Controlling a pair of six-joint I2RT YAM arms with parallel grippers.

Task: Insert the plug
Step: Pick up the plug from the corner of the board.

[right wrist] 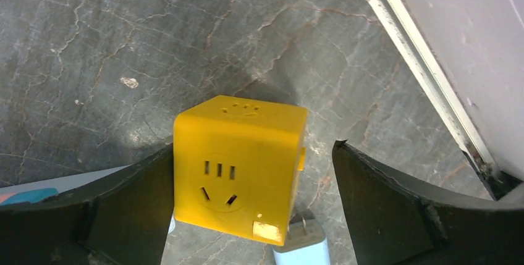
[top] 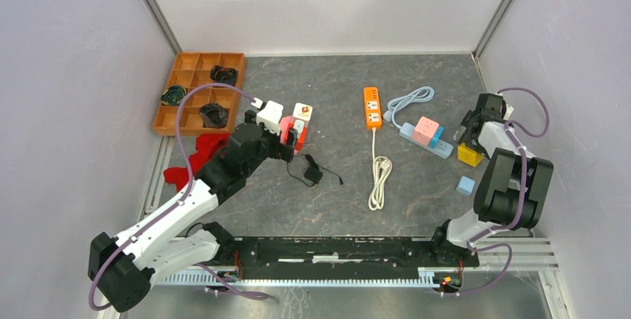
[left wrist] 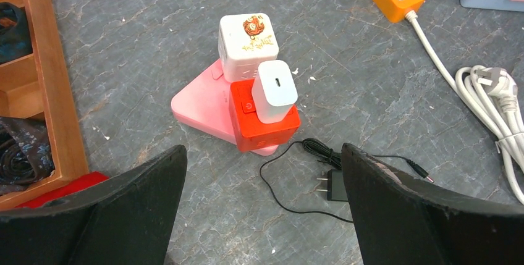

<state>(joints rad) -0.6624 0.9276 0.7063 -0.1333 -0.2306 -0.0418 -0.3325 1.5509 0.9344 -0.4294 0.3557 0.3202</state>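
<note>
A black plug with two prongs and a thin coiled cable lies on the table just inside my left gripper's right finger, also seen from above. My left gripper is open and holds nothing. It hovers near a red socket cube with a white charger plugged into it. My right gripper is open around a yellow socket cube that rests against its left finger. A light blue plug lies just below the cube.
A white cube and a pink base adjoin the red cube. An orange power strip with a coiled white cord lies mid-table. A blue-grey strip carries a pink cube. A wooden tray and red cloth are at the left.
</note>
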